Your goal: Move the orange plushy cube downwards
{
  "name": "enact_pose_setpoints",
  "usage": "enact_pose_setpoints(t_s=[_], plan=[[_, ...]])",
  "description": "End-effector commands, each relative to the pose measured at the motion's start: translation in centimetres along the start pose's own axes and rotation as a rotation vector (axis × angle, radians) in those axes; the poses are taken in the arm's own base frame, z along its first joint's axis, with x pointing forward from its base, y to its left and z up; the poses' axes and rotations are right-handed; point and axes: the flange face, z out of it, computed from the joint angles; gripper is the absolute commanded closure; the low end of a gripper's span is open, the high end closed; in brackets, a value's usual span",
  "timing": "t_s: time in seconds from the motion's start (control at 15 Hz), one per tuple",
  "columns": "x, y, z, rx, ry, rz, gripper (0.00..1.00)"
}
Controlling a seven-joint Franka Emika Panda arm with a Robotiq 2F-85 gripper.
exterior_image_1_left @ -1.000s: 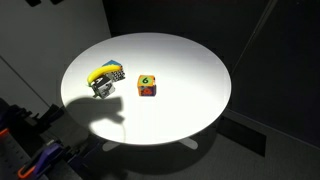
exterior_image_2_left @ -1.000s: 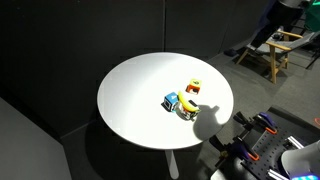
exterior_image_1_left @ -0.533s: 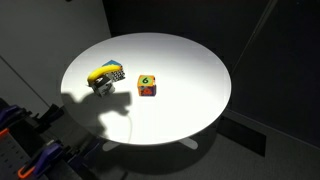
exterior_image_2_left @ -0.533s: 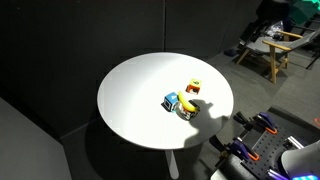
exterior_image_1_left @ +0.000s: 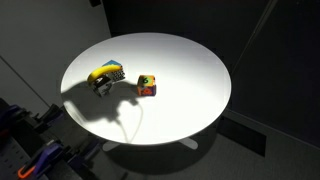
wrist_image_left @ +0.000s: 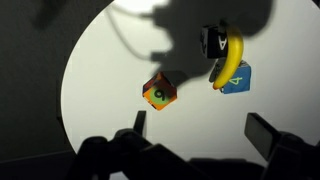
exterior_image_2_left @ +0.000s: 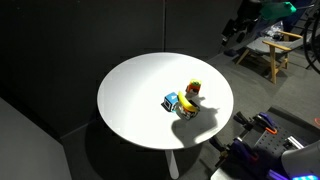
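Note:
The orange plushy cube (exterior_image_1_left: 147,85) sits near the middle of the round white table (exterior_image_1_left: 190,70), at the edge of the arm's shadow. It also shows in the other exterior view (exterior_image_2_left: 193,90). In the wrist view the cube (wrist_image_left: 159,91) lies on the table with a green-yellow face and a dark numeral up. My gripper (wrist_image_left: 203,132) is open and empty, high above the table and well apart from the cube. Part of the arm (exterior_image_2_left: 248,20) shows at the upper right, above and beyond the table.
A yellow banana on two other cubes, one blue and one black and white, lies beside the cube and shows too in the wrist view (wrist_image_left: 226,62) and an exterior view (exterior_image_2_left: 179,103). A wooden chair (exterior_image_2_left: 283,50) stands beyond the table. Dark walls surround the table.
The arm's shadow has shifted beside the cube and the banana. The arm has moved a little to the left at the upper right of an exterior view. The cube lies in about the same place.

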Motion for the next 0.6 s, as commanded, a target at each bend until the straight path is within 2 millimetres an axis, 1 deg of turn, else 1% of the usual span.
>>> enact_pose_setpoints(t_s=[0.0,0.27,0.53], plan=[[3.2,0.0,1.7,-0.011,-0.021,0.024,0.0],[5.2,0.2,4.5,-0.022,-0.059,-0.024,0.0],[6.8,0.5,7.6,-0.02,-0.097,-0.079,0.0]])
